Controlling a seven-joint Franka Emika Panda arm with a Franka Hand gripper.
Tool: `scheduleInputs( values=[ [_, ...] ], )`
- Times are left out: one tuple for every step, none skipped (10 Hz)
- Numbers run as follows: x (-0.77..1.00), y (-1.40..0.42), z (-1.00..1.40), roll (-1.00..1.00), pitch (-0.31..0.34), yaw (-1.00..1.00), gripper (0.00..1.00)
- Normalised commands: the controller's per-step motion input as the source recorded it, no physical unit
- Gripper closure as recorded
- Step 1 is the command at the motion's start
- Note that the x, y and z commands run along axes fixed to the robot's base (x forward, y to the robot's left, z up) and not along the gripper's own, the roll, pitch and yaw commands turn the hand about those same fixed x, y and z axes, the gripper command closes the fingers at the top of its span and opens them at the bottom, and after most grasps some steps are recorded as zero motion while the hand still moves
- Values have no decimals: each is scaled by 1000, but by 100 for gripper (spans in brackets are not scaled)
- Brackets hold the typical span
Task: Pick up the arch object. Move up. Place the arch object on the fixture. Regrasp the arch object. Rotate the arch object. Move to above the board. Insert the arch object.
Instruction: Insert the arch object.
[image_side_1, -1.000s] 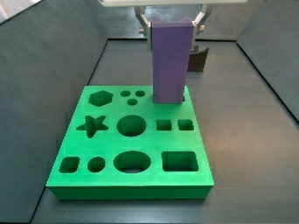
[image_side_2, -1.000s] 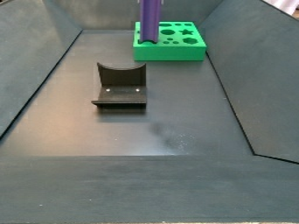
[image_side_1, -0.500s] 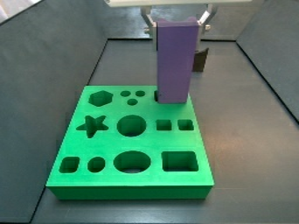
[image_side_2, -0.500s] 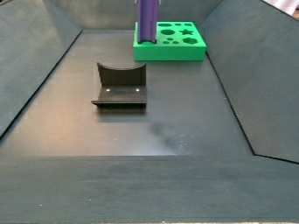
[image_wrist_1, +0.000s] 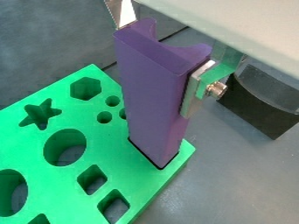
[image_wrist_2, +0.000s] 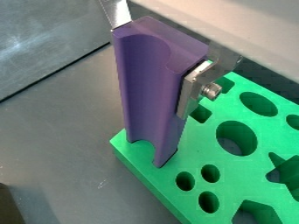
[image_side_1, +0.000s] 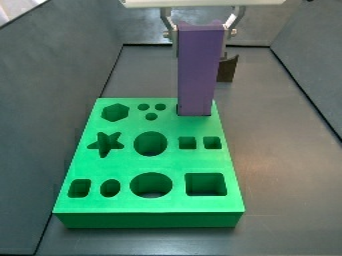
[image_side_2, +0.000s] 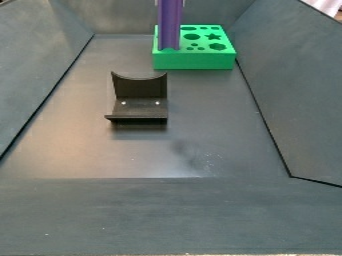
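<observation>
The purple arch object (image_side_1: 198, 70) stands upright with its lower end in the arch-shaped hole at the back edge of the green board (image_side_1: 134, 175). It also shows in both wrist views (image_wrist_1: 152, 96) (image_wrist_2: 149, 96) and a side view (image_side_2: 171, 22). My gripper (image_side_1: 198, 22) is shut on its upper end, silver fingers (image_wrist_1: 201, 83) (image_wrist_2: 197, 81) pressing on either side. The dark fixture (image_side_2: 136, 97) stands on the floor apart from the board, and partly shows behind the block (image_side_1: 230, 68).
The board (image_side_2: 197, 48) lies at one end of a dark walled bin (image_side_2: 174, 150). Its other cut-outs, hexagon (image_side_1: 118, 111), star (image_side_1: 107, 145) and circles, are open. Sloping walls (image_side_1: 307, 90) rise on both sides.
The arch object has barely moved; it sits at about the same height in the board's hole as a second ago. The gripper still holds it.
</observation>
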Motion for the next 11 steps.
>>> scheduleInputs(
  values=[
    [0,0,-386,19,-83,0,100],
    [169,-60,-614,0,-64,-106,100],
    [43,-69,-543,0,-83,-117,100],
    [54,0,-646,4,-67,-57,100],
    [77,6,-826,24,-73,0,100],
    [0,37,-983,64,-117,0,100],
    [0,80,-1000,66,-79,0,100],
    [66,20,-863,106,-51,0,100],
    [-31,-86,-46,64,0,-31,100],
    [0,0,0,7,0,0,100],
    [0,0,0,0,0,0,100]
  ],
)
